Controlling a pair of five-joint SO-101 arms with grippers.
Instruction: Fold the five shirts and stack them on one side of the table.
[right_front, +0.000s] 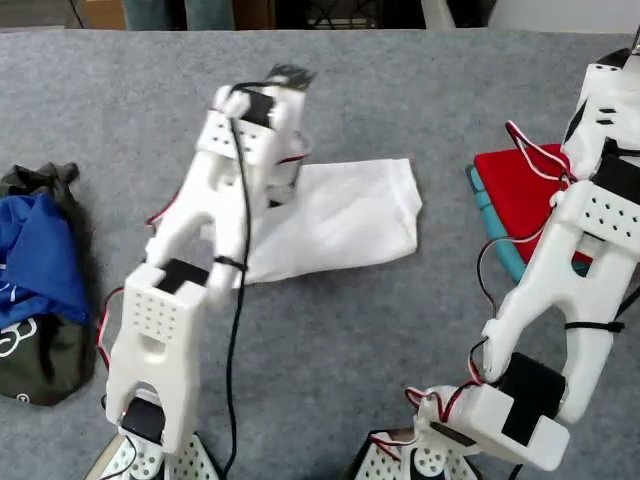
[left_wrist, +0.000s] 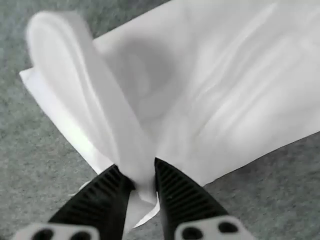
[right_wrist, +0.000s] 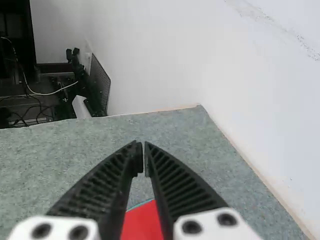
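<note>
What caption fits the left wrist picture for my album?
Fingers of the left gripper pinch a fold of the white shirt over the grey table.

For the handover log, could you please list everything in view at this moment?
white shirt: one, white, mid-table, partly folded
red shirt: one, red, table's right side, on the teal shirt
teal shirt: one, teal, under the red
blue shirt: one, blue, left edge, on the black shirt
black shirt: one, black, left edge
table: one, grey
left gripper: one, black fingers, pinching a white shirt fold
right gripper: one, black fingers, shut, by the red shirt
</note>
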